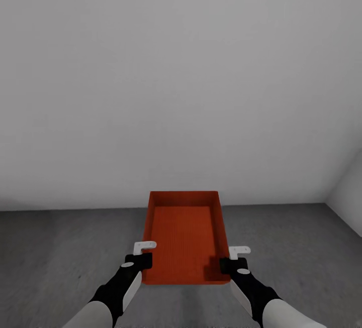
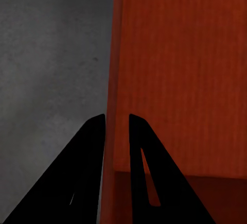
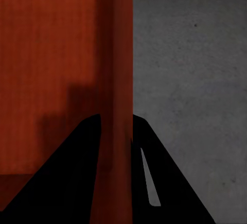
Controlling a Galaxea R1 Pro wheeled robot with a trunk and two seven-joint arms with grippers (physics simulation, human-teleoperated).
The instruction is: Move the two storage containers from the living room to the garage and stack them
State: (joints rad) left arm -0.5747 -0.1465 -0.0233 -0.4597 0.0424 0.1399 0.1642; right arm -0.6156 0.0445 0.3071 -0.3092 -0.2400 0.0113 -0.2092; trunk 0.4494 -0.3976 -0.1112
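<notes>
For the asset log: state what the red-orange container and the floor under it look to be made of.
Storage container: likely moulded plastic, going by its thin plain walls, even red-orange colour and matte surface with faint fine ribbing. It is a render, so this is only a guess. Floor: looks like bare concrete, dark grey, mottled and speckled, without gloss or seams. Both grippers' jaws pinch the container's side walls.
</notes>
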